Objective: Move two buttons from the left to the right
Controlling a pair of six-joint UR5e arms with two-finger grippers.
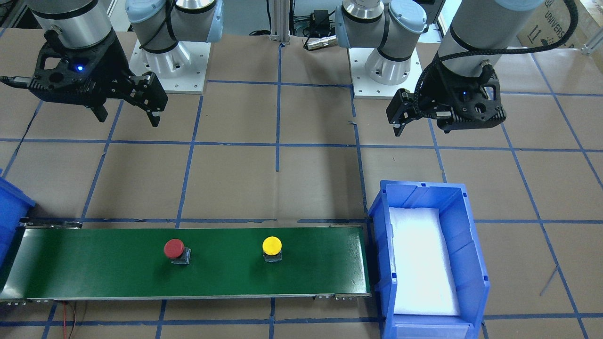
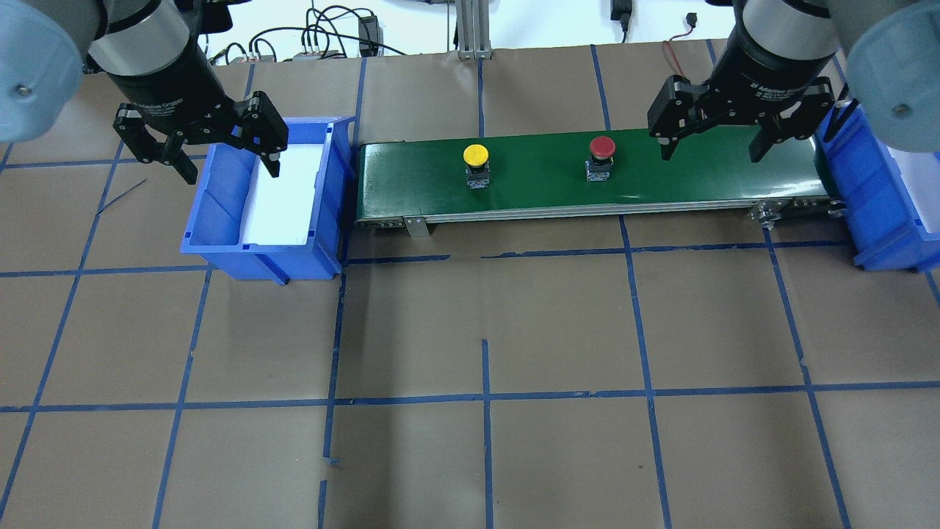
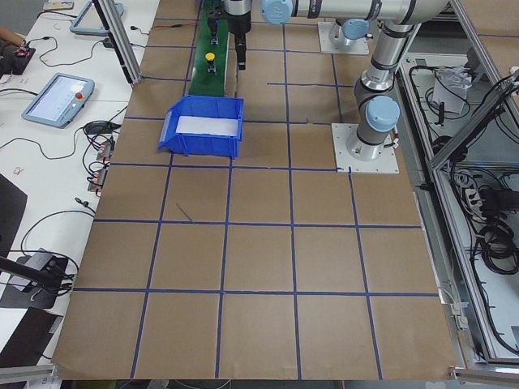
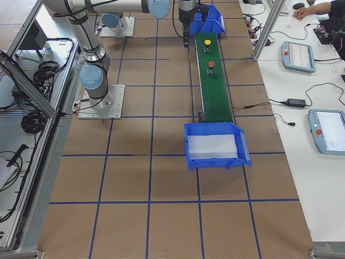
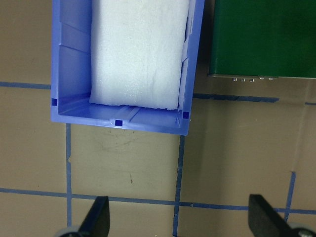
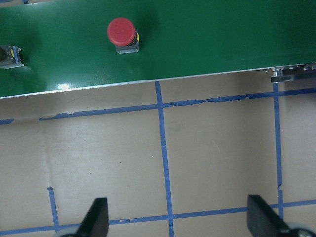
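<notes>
Two buttons stand upright on the green conveyor belt (image 2: 683, 176). The yellow-capped button (image 2: 476, 156) (image 1: 272, 245) is nearer the belt's left end, the red-capped button (image 2: 602, 147) (image 1: 174, 248) (image 6: 121, 31) nearer its middle. My left gripper (image 2: 231, 171) (image 1: 398, 123) (image 5: 180, 222) hangs open and empty over the near end of the left blue bin (image 2: 220, 250). My right gripper (image 2: 711, 150) (image 1: 128, 117) (image 6: 175, 222) hangs open and empty, on the robot's side of the belt's right part, right of the red button.
The left blue bin (image 5: 69, 74) is lined with white foam (image 5: 138, 49) and butts against the belt's left end. A second blue bin (image 2: 866, 191) stands at the belt's right end. Brown table paper with blue tape lines (image 2: 485, 397) surrounds them.
</notes>
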